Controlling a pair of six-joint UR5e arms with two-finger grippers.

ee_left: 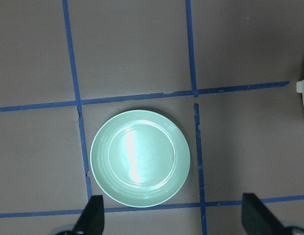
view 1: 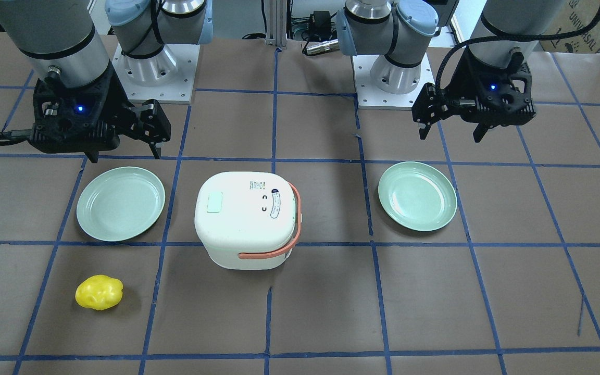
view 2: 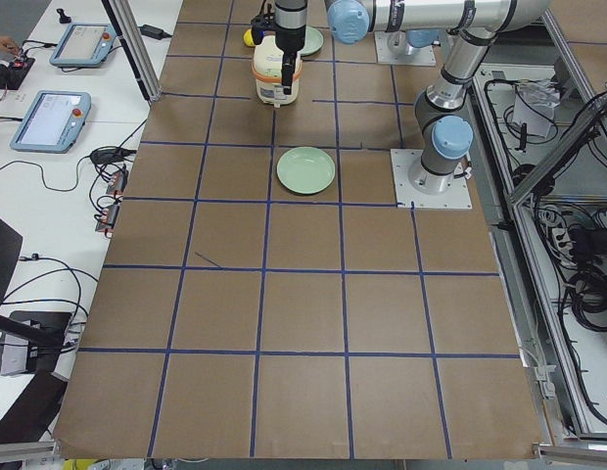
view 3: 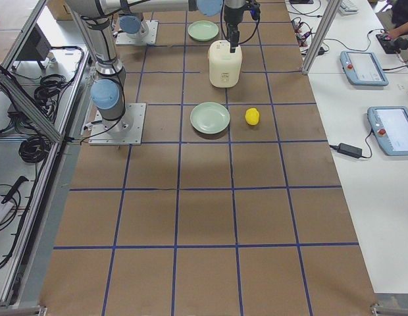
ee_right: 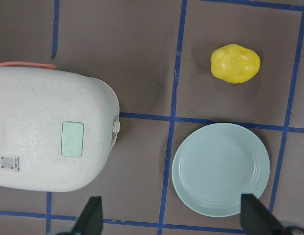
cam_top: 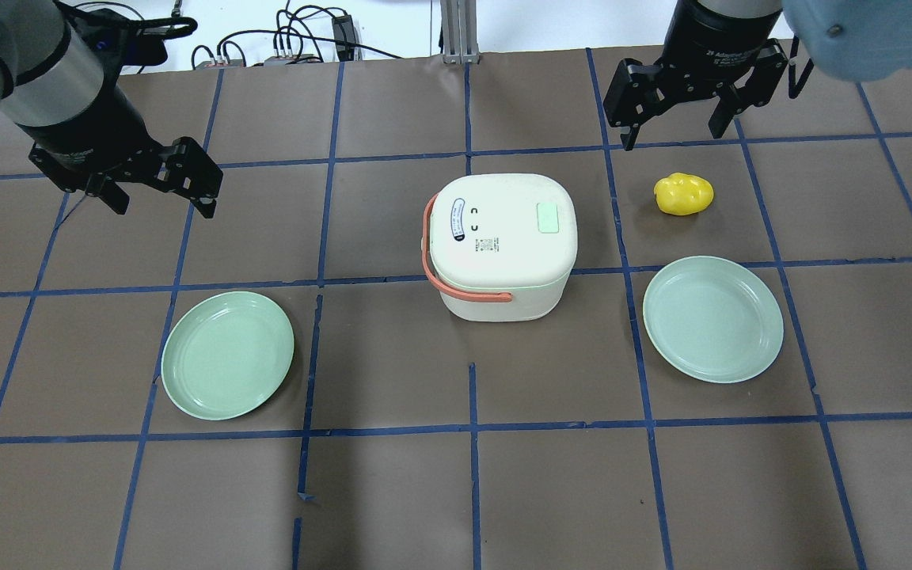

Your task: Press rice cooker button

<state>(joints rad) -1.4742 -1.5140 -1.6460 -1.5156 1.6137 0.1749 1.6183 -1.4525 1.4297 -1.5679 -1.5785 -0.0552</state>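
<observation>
The white rice cooker [cam_top: 503, 245] with an orange handle stands at the table's middle, also in the front view [view 1: 248, 219]. Its pale green square button [cam_top: 549, 218] sits on the lid, toward my right arm's side; it shows in the right wrist view [ee_right: 72, 139] and the front view [view 1: 214, 202]. My right gripper [cam_top: 674, 138] is open and empty, high above the table, to the right of the cooker. My left gripper [cam_top: 163, 210] is open and empty, high and far left of the cooker [view 1: 451, 136].
A green plate [cam_top: 227, 355] lies left of the cooker, below my left gripper [ee_left: 140, 157]. A second green plate [cam_top: 712, 318] lies right of it [ee_right: 220, 169]. A yellow lumpy object [cam_top: 684, 194] lies beyond that plate [ee_right: 235, 63].
</observation>
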